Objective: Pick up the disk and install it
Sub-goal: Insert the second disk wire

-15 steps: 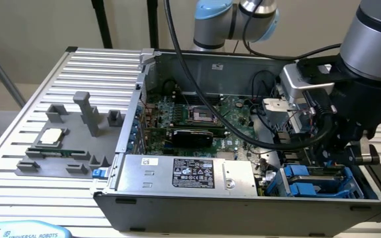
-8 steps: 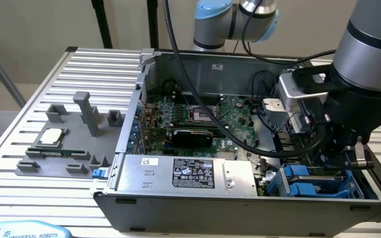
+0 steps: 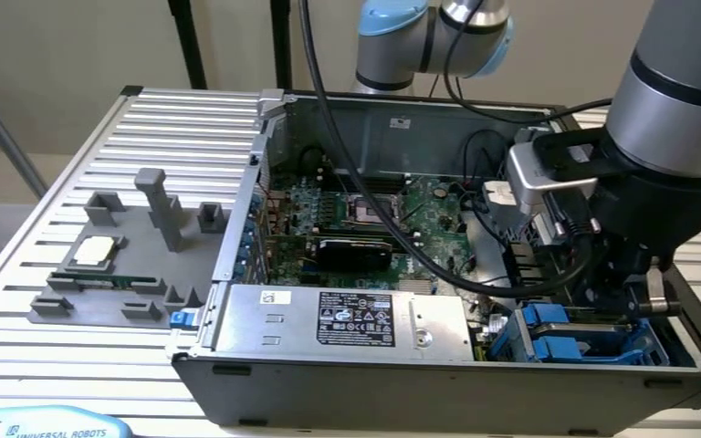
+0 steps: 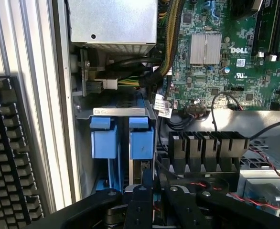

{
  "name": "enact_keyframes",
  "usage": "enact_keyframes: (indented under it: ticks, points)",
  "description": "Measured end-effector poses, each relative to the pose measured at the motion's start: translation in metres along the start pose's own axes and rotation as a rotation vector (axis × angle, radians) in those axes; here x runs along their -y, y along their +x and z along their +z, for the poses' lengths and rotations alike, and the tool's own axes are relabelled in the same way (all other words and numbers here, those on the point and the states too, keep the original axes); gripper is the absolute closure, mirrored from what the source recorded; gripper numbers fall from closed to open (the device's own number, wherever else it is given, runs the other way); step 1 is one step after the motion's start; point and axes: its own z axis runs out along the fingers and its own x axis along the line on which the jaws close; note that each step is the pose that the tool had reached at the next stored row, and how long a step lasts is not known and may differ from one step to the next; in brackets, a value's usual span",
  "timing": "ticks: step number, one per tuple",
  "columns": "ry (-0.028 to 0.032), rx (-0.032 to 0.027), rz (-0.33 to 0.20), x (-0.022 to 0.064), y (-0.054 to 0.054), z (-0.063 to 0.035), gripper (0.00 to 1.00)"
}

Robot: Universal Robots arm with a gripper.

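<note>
- Inside an open computer case (image 3: 448, 383), the gripper (image 4: 147, 188) stands with fingers nearly together, pinching the blue-framed disk (image 4: 141, 138) on edge in the drive bay (image 3: 582, 339), at the case's 4 o'clock corner in the exterior view.
- Done well, the disk goes down square to its neighbouring blue carrier (image 4: 104, 138), clear of the cables.
- The wrist view adds a keyboard (image 4: 8, 152); the exterior view adds the power supply (image 3: 339, 315).

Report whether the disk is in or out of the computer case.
In: the disk stands on edge in the case's drive bay, its blue carrier tabs showing.
</note>
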Motion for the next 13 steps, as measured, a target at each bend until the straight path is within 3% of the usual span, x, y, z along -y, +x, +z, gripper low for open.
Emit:
enact_keyframes:
  ticks: [13]
  points:
    - [0.0003, -0.0071, -0.001, 0.0011, 0.0004, 0.0045, 0.84]
